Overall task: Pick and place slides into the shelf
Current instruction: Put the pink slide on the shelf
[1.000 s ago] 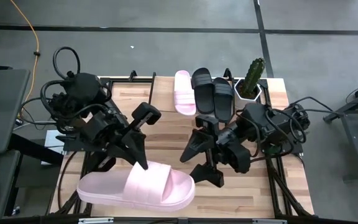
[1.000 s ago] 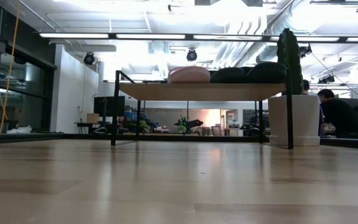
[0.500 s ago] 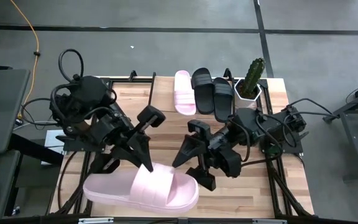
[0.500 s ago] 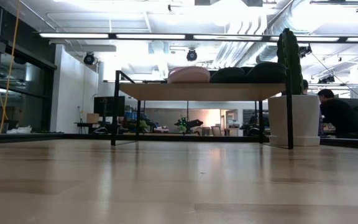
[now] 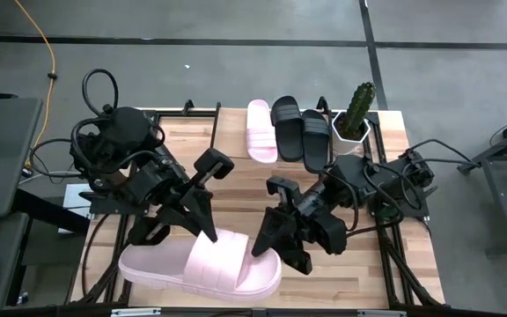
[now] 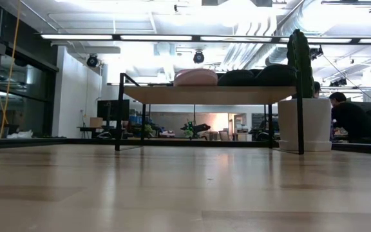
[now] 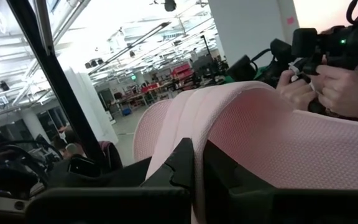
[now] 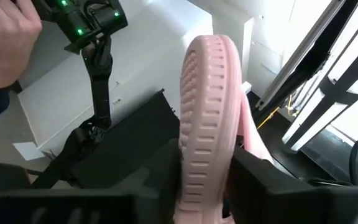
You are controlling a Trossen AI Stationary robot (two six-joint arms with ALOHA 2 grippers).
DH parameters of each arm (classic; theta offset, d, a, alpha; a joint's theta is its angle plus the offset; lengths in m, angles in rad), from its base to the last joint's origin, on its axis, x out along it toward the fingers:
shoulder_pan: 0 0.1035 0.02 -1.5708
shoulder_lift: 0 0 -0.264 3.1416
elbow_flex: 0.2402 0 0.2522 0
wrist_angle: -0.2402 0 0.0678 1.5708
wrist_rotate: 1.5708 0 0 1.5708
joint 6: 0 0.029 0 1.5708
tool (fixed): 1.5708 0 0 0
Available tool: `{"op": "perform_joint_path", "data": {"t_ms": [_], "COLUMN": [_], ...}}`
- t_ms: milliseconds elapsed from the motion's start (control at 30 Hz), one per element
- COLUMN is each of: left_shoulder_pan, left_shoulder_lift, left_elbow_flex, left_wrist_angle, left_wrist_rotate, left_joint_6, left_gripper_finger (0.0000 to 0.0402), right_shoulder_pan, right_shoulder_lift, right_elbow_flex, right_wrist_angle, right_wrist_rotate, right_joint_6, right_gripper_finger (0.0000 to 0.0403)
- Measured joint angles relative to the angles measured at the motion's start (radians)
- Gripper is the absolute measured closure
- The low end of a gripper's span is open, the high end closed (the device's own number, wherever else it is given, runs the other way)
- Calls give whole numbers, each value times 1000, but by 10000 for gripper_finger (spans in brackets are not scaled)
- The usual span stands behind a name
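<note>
A pale pink slide (image 5: 196, 264) hangs in the air over the table's near part, between my two arms. My left gripper (image 5: 208, 231) is shut on its wide strap. My right gripper (image 5: 280, 251) is shut on its right end. The right wrist view shows that end edge-on (image 8: 205, 112) between my dark fingers. On the shelf (image 5: 324, 163) at the far edge lie another pink slide (image 5: 260, 130) and two black slides (image 5: 301, 132). In the low view they lie on the shelf's plank (image 6: 205, 95). My left gripper pinches the edge of the pink slide's strap (image 7: 185, 134) between its two shut fingers. They come roughly level from the table's left. The slide is lifted clear of the table. My right gripper has the slide's right end, beyond the strap (image 8: 204, 155), between its two fingers (image 8: 160, 171), one on each side. They come roughly level from the table's right, and the slide stretches away from them, clear of the table.
A cactus in a white pot (image 5: 355, 119) stands at the shelf's right end. A person's hands (image 7: 316, 87) show beyond the table in the wrist views, and a person (image 6: 346, 119) sits in the room behind. Bare wooden tabletop (image 6: 185, 187) lies below the held slide.
My right gripper has gone toward the pink slide's right end and down a little. Its fingers have then closed from wide open onto that end. The slide stays lifted, with my left gripper still on its strap.
</note>
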Motion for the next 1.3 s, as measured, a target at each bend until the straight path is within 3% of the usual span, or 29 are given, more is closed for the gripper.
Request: {"op": "perform_joint_path", "data": {"t_ms": [300,800,900,1300], "left_shoulder_pan": [0,-2,-1,-1], "left_shoulder_lift": [0,-14,-27,-84], "left_elbow_flex": [0,1,1,0], "left_wrist_angle": [2,-5,-17,-132], "left_wrist_rotate": [-26,-195,-249,-422], "left_joint_6": [-25,-52,-50,-45], "left_gripper_finger": [399,303,280,213], "right_shoulder_pan": [-1,-2,-2,5], "right_shoulder_lift": [0,-4,-12,-41], "right_elbow_flex": [0,0,1,0], "right_wrist_angle": [-4,-1,-16,-67], "right_wrist_rotate": [-44,16,71,149], "right_joint_6": [9,21,-7,-31], "right_gripper_finger": [391,393,393,396]}}
